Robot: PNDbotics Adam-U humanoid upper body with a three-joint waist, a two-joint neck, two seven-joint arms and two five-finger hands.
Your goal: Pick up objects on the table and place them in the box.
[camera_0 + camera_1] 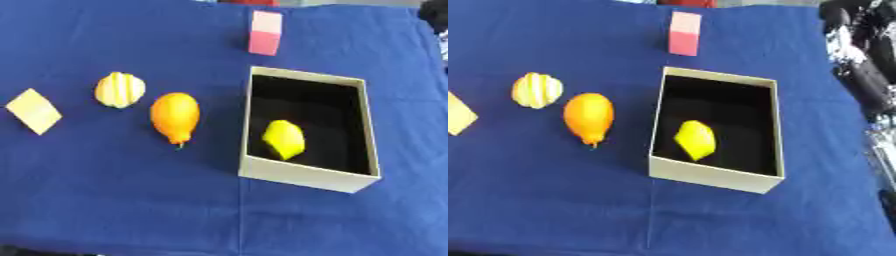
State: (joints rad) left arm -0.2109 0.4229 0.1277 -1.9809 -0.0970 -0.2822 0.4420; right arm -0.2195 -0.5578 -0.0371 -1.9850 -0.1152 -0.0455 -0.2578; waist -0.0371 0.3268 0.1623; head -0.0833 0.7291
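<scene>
An open tan box (306, 176) with a dark inside stands right of centre on the blue cloth. A yellow lemon-like fruit (284, 139) lies inside it near the front wall. Left of the box lies an orange fruit (175, 117) with a small stem. Further left sit a round yellow-and-white striped object (119, 89) and a flat tan square (34, 111). A pink block (266, 32) stands behind the box. My right hand (859, 55) shows only as a black and silver shape at the right edge, apart from everything. My left hand is out of sight.
The blue cloth (131, 200) covers the whole table. Its front part holds nothing between the objects and the near edge. A metallic clutter (885, 150) runs along the right border in the right eye view.
</scene>
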